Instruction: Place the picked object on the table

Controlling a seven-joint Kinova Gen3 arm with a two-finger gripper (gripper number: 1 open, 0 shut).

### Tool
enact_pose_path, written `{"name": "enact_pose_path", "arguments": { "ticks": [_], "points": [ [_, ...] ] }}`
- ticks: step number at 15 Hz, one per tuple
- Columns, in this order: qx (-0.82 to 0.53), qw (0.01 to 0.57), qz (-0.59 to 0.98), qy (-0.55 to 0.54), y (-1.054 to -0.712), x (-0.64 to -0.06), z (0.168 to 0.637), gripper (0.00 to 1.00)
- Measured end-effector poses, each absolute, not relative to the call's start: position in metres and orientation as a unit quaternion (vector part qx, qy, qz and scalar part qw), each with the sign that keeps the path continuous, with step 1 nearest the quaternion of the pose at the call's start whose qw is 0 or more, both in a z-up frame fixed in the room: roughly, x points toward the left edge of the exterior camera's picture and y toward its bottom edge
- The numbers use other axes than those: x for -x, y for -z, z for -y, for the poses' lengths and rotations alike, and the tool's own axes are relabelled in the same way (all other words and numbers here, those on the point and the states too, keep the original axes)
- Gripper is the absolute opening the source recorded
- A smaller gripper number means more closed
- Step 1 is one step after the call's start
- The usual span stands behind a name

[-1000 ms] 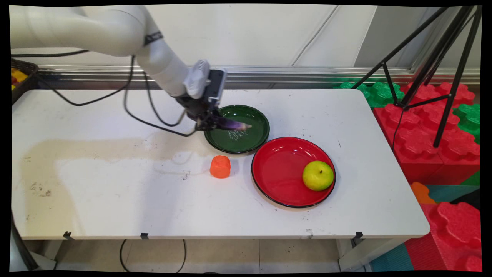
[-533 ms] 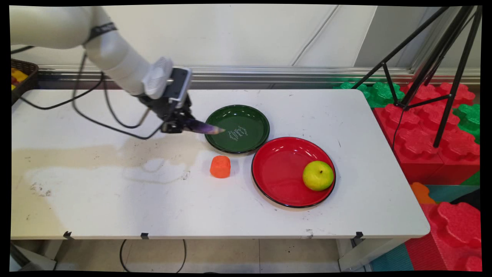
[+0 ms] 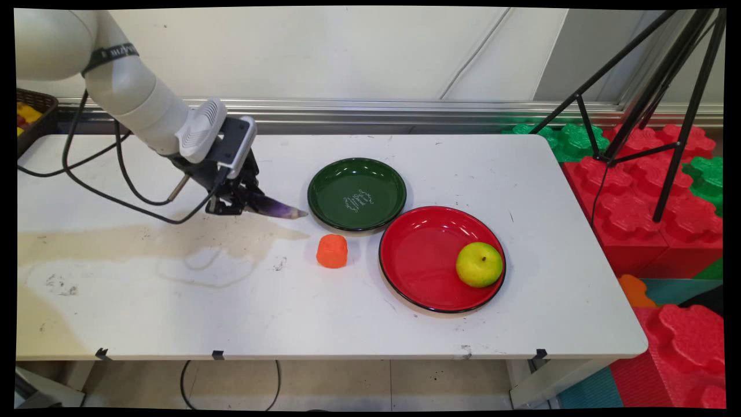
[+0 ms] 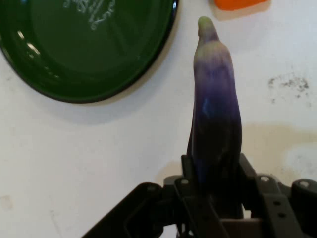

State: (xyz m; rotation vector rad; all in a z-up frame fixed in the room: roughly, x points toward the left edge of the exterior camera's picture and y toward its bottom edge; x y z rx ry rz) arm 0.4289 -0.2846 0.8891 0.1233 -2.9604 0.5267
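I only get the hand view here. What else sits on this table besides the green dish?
Observer: A red plate lies right of the green plate, holding a yellow-green apple.
Operator: And that orange bit at the top edge?
Observer: It is a small orange block, standing on the table near both plates.
Operator: Where is the gripper?
Observer: The gripper holds the purple eggplant left of the green plate, above the arm's brownish shadow.

Hand view: the green plate (image 4: 74,54) is cut off by the top and left edges, and the orange block (image 4: 241,4) shows only as a sliver at the top edge. The eggplant's (image 4: 216,109) lower end is hidden between the jaws. Main view: the basket (image 3: 32,119) at the far left is cut off, its contents too small to identify.
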Motion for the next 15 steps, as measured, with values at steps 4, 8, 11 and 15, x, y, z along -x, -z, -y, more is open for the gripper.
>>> {"name": "enact_pose_path", "arguments": {
  "ticks": [4,8,11,15],
  "points": [
    [-0.04,0.064,0.983,-0.165,-0.874,-0.425,0.289,0.0],
    [-0.04,0.063,0.985,-0.157,-0.856,-0.42,0.297,0.0],
    [-0.038,0.065,0.986,-0.15,-0.839,-0.415,0.305,0.0],
    [-0.039,0.068,0.987,-0.143,-0.824,-0.411,0.312,1.0]
  ]
}}
